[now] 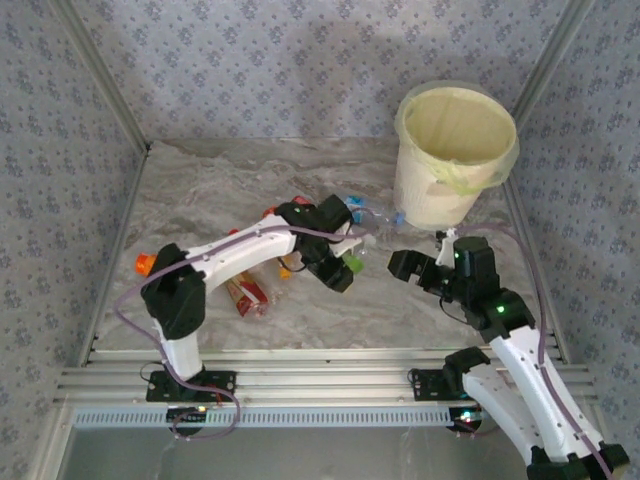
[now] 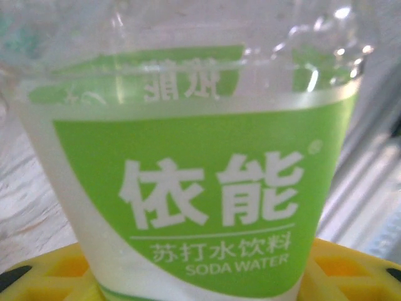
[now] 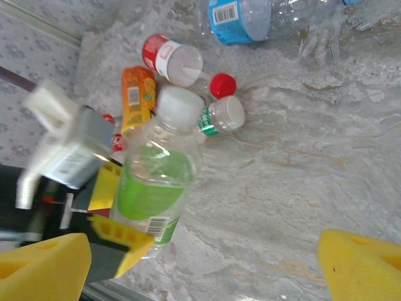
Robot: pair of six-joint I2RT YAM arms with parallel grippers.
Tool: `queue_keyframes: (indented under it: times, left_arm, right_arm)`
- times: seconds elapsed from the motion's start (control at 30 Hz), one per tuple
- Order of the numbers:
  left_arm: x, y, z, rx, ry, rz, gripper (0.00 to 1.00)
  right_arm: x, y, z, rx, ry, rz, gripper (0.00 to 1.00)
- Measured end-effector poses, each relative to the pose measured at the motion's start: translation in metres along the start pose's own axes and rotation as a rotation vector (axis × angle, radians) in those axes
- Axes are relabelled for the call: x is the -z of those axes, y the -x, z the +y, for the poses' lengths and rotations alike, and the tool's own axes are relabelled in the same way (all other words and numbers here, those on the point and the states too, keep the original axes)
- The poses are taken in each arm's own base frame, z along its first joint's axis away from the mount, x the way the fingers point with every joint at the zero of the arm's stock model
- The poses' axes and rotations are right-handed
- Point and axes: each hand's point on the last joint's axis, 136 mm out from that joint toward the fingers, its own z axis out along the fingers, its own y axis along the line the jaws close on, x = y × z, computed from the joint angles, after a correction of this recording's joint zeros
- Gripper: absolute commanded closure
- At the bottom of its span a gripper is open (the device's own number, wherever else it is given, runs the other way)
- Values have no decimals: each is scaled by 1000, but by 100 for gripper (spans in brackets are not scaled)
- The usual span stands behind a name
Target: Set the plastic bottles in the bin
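**Grip.** Left fingers [image 3: 125, 237] are clamped on a clear bottle [image 3: 153, 182], low on its green label [image 2: 200, 188]. The white cap [image 3: 178, 103] points away from them.

**Position.** The bottle is over mid-bench [image 1: 250, 180], between the two arms. It is lifted.

**Key relation.** The bin [image 1: 455, 150] stands far-right of the bottle, well apart. The right arm is nearer it.

**Right fingers** [image 3: 360, 263]. Spread wide, holding nothing, facing the bottle's side.

**Condition.** The bottle looks empty and light.

**Remaining.** Other bottles [image 3: 250, 19] lie on the bench.
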Motion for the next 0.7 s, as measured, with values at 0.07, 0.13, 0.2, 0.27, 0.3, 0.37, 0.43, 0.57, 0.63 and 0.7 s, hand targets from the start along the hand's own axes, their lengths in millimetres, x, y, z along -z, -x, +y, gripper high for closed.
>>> queue_keyframes:
  times: [0.07,0.13,0.2,0.27,0.3,0.37,0.43,0.57,0.63,0.7]
  left_arm:
    - [17,16,-17,-13,-95,-78,46]
    - [29,28,-32,-32,-181,-133,46]
    - [35,35,-45,-49,-260,-165,46]
    - [40,39,-58,-67,-335,-184,46]
    - [42,41,-62,-71,-363,-190,46]
    - [46,46,-72,-91,-421,-214,46]
    - [44,46,-75,-98,-453,-223,46]
    - [40,39,-76,-89,-478,-208,46]
    - [40,39,-77,-90,-477,-210,46]
    - [43,39,-78,-93,-477,-216,46]
  right_arm:
    - [2,6,6,-20,33,-25,10]
    - [3,12,14,-29,71,-47,12]
    - [4,18,21,-39,101,-63,14]
    - [5,23,26,-47,122,-80,18]
    - [6,25,27,-52,128,-89,20]
    - [10,33,33,-58,143,-115,23]
    - [14,41,39,-61,156,-139,26]
    - [16,56,46,-68,165,-171,31]
    - [14,62,48,-74,166,-175,32]
    - [10,67,50,-77,165,-174,33]
